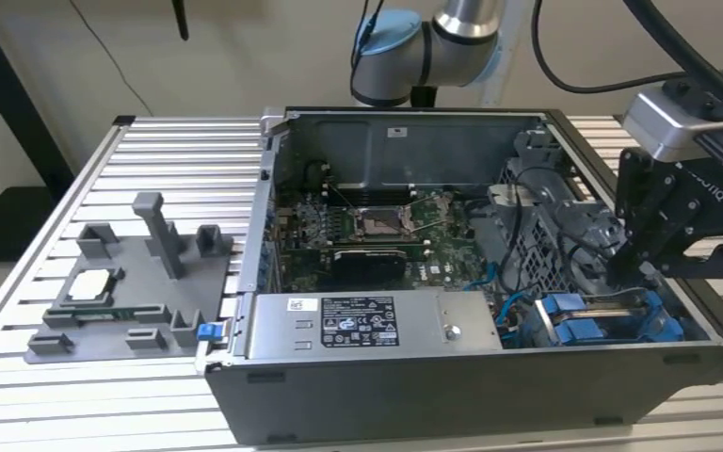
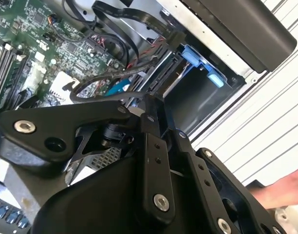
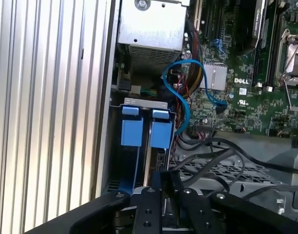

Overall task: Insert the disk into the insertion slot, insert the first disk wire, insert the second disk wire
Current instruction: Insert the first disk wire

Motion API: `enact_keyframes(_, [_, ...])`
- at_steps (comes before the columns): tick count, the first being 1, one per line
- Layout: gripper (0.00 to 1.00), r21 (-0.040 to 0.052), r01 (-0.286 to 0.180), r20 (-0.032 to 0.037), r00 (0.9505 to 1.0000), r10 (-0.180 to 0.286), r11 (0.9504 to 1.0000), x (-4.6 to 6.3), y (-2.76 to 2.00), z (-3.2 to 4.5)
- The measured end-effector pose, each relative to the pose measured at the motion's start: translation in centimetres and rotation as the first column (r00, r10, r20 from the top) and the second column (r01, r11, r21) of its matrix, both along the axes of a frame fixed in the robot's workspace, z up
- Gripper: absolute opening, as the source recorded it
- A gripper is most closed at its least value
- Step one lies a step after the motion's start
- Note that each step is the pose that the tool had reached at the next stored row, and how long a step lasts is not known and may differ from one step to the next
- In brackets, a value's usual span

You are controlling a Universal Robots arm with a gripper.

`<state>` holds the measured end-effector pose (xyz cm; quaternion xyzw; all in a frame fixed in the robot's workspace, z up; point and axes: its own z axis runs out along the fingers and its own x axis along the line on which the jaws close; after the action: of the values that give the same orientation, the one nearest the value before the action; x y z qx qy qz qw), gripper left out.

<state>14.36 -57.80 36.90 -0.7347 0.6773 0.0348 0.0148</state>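
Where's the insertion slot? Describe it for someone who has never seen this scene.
In the open computer case, find the grey labelled power-supply box along the near wall. Just to the exterior view's right of it, under the tool, sits the insertion slot, marked by broad bright blue plastic tabs amid grey metal.

End effector [image 1: 621,275] above insertion slot [image 1: 591,330], within case [image 1: 462,405]

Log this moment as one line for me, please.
gripper: at drive cage | blue carrier tabs: in cage | black wires: near gripper
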Motion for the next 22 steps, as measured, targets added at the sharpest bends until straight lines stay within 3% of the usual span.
enact_keyframes(12, [0.0,0.0003,0.005,-0.002,1.0,-0.005,1.0,0.23,-0.09,-0.36])
enact_keyframes(15, [0.0,0.002,0.005,-0.0148,0.9999,-0.005,1.0,0.26,-0.09,-0.41])
enact_keyframes(19, [0.0,0.0117,0.005,-0.0304,0.9995,-0.005,0.9999,0.58,-0.09,-0.5])
enact_keyframes(22, [0.0,0.0171,0.005,-0.0359,0.9993,-0.005,0.9998,0.84,-0.09,-0.57])
